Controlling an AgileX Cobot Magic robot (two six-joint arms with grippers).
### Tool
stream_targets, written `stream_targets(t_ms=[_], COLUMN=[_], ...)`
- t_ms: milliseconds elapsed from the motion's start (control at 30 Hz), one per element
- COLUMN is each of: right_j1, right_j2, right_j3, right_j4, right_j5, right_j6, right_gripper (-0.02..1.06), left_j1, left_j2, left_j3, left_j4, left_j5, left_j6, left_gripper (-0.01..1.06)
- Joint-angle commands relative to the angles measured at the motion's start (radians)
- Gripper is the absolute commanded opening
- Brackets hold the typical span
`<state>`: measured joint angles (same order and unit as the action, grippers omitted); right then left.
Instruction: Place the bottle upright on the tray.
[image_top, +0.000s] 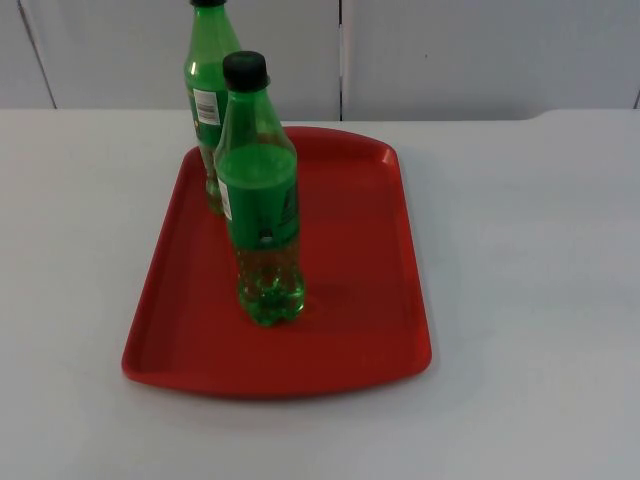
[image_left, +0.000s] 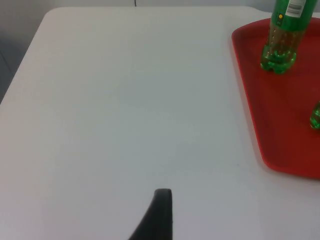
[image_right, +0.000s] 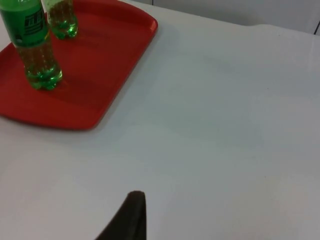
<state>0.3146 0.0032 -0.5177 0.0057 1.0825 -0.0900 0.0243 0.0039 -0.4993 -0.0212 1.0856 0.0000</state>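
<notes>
Two green plastic bottles stand upright on the red tray (image_top: 340, 340). The nearer bottle (image_top: 260, 215) has a black cap and a green label and stands left of the tray's middle. Behind it, by the tray's far left rim, stands the other bottle (image_top: 207, 100) with a white barcode patch. My left gripper (image_left: 160, 220) hangs over bare table to the left of the tray (image_left: 280, 150), apart from the barcode bottle (image_left: 281, 40). Over the table to the right of the tray (image_right: 100, 70) waits my right gripper (image_right: 131, 216), well away from the nearer bottle (image_right: 34, 55).
White table top lies around the tray on all sides. A grey partition wall (image_top: 450, 50) closes the far edge. The table's left edge (image_left: 20, 75) is seen from the left wrist.
</notes>
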Motion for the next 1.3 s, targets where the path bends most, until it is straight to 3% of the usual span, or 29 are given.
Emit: stream_targets(t_ms=[0,267,367,433,1267], right_j1=[-0.003,-0.003,-0.003,-0.003,-0.003], right_j2=[-0.003,-0.003,-0.003,-0.003,-0.003], right_j3=[0.002,0.002,0.002,0.002,0.002], right_j4=[0.004,0.004,0.003,0.003,0.003], right_j5=[-0.005,-0.005,-0.003,-0.003,-0.005], right_j6=[0.001,0.001,0.001,0.001,0.005], right_gripper=[1.05,1.05,1.05,1.05,1.05], left_j1=[-0.007,-0.007,-0.007,-0.007,-0.007], left_j2=[-0.004,-0.004,-0.004,-0.004,-0.004], left_j3=[0.005,0.005,0.005,0.005,0.005], left_j4=[0.003,0.003,0.003,0.003,0.003], left_j5=[-0.012,-0.012,-0.012,-0.012,-0.012], left_j6=[-0.013,-0.013,-0.013,-0.013,-0.013], left_gripper=[0.85,0.85,0.94,1.05,1.05])
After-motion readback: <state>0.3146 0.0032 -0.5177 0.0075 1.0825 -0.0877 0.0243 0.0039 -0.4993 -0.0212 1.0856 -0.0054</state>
